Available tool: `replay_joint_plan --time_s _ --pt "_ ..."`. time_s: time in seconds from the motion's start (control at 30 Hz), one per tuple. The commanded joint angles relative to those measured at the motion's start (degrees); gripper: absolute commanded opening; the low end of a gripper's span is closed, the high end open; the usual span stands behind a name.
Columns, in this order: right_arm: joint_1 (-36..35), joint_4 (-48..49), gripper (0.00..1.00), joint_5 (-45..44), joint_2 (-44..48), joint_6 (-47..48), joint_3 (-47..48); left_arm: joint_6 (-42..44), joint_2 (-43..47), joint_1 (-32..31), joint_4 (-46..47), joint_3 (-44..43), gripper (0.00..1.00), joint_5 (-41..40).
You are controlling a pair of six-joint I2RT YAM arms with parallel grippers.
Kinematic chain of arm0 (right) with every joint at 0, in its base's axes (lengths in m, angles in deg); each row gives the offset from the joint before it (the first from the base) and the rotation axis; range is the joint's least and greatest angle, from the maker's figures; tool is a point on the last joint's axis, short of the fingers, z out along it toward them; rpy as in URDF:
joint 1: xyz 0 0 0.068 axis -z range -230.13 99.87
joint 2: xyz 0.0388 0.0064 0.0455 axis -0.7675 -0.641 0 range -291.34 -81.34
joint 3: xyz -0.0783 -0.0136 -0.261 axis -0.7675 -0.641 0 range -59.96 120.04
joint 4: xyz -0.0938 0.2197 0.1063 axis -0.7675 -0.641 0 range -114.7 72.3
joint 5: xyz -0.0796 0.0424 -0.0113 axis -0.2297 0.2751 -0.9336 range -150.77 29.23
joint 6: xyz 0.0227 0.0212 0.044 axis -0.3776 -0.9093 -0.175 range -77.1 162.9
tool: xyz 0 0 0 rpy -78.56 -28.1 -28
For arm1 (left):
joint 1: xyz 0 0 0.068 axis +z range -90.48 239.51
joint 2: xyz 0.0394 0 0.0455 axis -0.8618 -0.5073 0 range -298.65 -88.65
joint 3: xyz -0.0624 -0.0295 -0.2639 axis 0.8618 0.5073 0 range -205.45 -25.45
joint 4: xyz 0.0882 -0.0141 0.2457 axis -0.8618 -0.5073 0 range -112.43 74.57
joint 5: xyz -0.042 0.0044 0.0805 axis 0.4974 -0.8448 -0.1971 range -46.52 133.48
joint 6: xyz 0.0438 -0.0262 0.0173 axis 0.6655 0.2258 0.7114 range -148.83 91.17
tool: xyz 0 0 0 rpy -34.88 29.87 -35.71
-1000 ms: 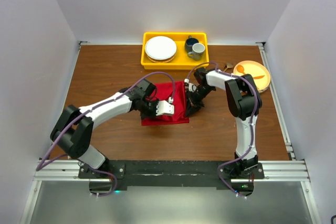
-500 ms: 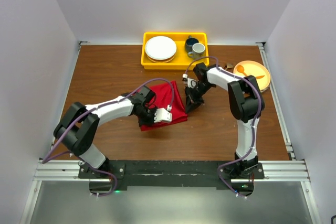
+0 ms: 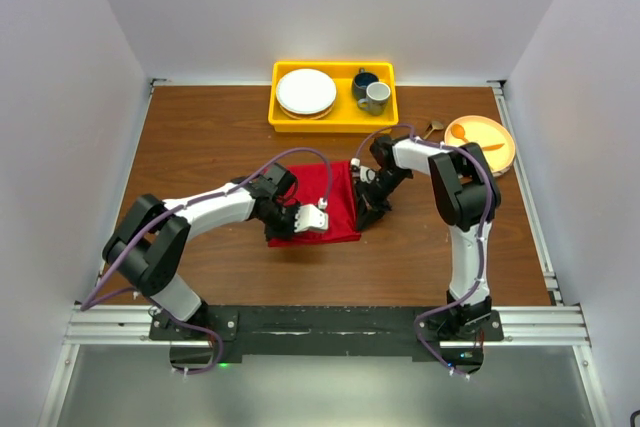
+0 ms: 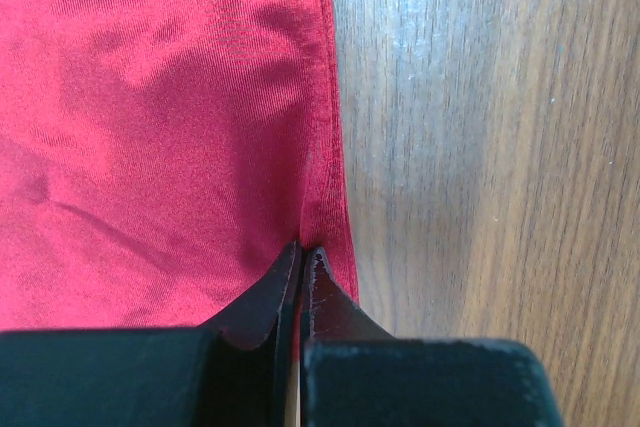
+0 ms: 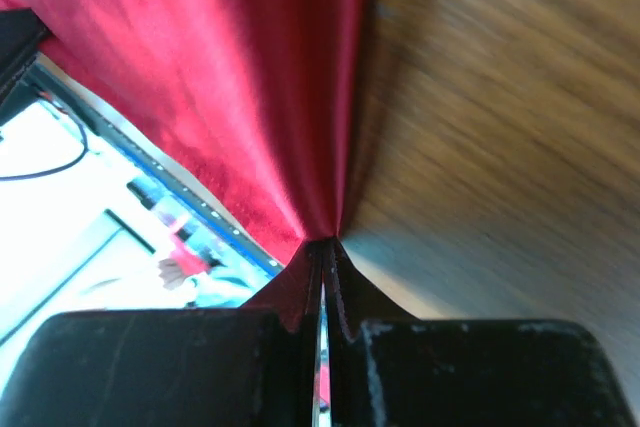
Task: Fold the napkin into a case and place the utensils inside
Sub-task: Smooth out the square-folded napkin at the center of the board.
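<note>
- napkin (image 3: pixel 330 187): red cloth, lying near the middle of the table (image 3: pixel 200 137), in front of the yellow tray (image 3: pixel 335 127). it is part-gathered, not yet a narrow pouch. judged stage: folding in progress, no case formed.
- left gripper (image 3: pixel 312 217): jaws closed on the napkin's hemmed edge. the left wrist view shows the tips (image 4: pixel 303 252) pinching the napkin (image 4: pixel 150 97) right at its border, wood grain of the table (image 4: pixel 480 147) just beside it.
- right gripper (image 3: pixel 368 205): jaws closed on the cloth at its right side. the right wrist view shows the napkin (image 5: pixel 250 67) fanning out in pleats from the tips (image 5: pixel 322 242), so that side appears lifted off the surface.
- recommendation: move both pinch points together and at matching height, so the carried edge stays straight and lands parallel to the opposite edge.
- recommendation: keep the cloth lightly taut between the grips. slack will bunch the fold, and over-pull may drag the hem out of the left grip, which holds very little material.
- recommendation: lower the edge onto the cloth before releasing either grip.
- risk: the pleats at the right grip could set a crooked crease.
- utensils (image 3: pixel 462 135): as far as can be made out, on the orange plate (image 3: pixel 505 152) at the right, well apart from the napkin. not yet needed.
</note>
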Motion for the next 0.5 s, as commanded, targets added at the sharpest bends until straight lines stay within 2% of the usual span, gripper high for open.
replay_joint_plan --time_s 0.0,0.07,0.1,0.2,0.27,0.33,0.47 --pt "-0.6 2.0 0.00 -6.1 -2.6 -0.4 1.6 -1.8 -1.4 0.4 0.9 0.1 0.10 -0.2" --pt "-0.4 2.2 0.00 -7.4 -3.4 -0.5 3.0 -2.4 -0.4 1.5 -0.1 -0.3 0.24 0.9" --pt "-0.4 2.4 0.00 -9.2 -3.7 -0.5 4.5 -3.2 0.3 2.4 -0.6 -1.1 0.37 3.2" --pt "-0.2 2.7 0.00 -12.2 -4.5 0.3 8.8 -5.7 3.7 8.4 -2.8 -3.3 0.53 11.0" --pt "0.1 2.7 0.01 -13.3 -5.5 1.5 12.2 -7.2 6.8 13.1 -3.3 -4.6 0.58 14.4" --pt "0.4 1.8 0.01 -14.4 -6.6 2.6 14.5 -10.5 9.0 15.7 -1.9 -5.9 0.74 18.5" --pt "0.4 -0.2 0.06 -15.8 -6.6 7.9 18.7 -20.1 13.4 21.0 4.8 -6.1 0.77 21.2"
